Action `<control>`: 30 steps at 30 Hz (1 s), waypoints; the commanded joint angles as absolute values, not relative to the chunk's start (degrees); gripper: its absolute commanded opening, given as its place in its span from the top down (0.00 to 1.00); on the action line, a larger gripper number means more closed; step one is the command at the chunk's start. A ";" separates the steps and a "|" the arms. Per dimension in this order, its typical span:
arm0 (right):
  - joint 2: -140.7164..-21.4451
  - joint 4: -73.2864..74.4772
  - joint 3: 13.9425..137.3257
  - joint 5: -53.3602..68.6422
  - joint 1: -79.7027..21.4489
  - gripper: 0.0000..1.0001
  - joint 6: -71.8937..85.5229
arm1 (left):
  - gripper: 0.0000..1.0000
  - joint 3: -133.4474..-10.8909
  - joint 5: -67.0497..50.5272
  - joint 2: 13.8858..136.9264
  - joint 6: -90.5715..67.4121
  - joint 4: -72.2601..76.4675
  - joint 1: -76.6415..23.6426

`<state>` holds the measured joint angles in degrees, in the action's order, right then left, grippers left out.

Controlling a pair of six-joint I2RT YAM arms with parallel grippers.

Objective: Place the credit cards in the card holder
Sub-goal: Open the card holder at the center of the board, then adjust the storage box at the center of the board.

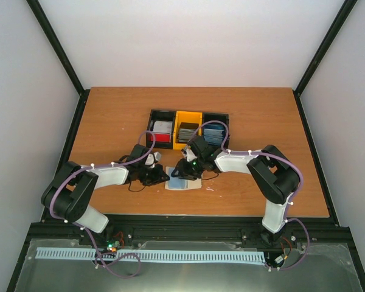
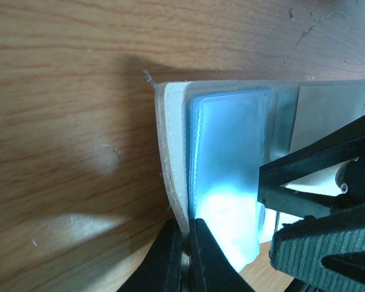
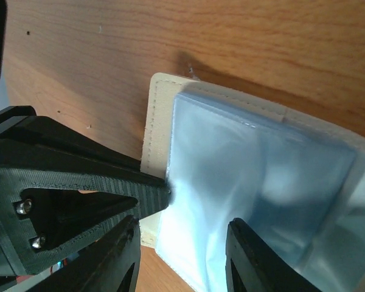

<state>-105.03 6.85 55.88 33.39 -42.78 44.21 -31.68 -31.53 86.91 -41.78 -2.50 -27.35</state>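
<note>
Two worries: the left gripper [image 2: 184, 234], pinching the card holder [image 2: 169, 140], may slip, or the half-open right gripper [image 3: 201, 212] may pull at the blue sleeves.

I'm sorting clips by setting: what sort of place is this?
Probably a robot test booth in a lab: plain white walls, a black frame around them, and a wooden table.

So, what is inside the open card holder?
Inside the card holder lie clear, pale blue plastic sleeves, with no card showing through them. Anything beneath the sleeves is covered.
</note>
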 commanded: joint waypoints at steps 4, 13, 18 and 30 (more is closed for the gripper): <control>-104.88 4.57 55.40 34.83 -43.07 0.61 45.40 | 0.99 -33.39 -31.37 87.30 -40.40 -3.91 -27.07; -97.24 19.12 60.58 21.29 -42.94 0.59 37.38 | 0.56 -33.64 -26.57 84.05 -40.23 -9.74 -27.07; -95.24 26.18 65.07 17.00 -40.85 0.57 31.11 | 0.41 -35.02 -23.80 81.19 -39.99 -13.80 -27.07; -96.07 34.15 76.93 13.30 -36.10 0.46 17.96 | 0.30 -37.98 -21.01 76.60 -38.06 -16.80 -27.07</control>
<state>-95.90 30.48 72.03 16.16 -37.78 25.65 -35.18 -23.40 79.13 -39.70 -14.57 -27.38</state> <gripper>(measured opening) 0.477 0.693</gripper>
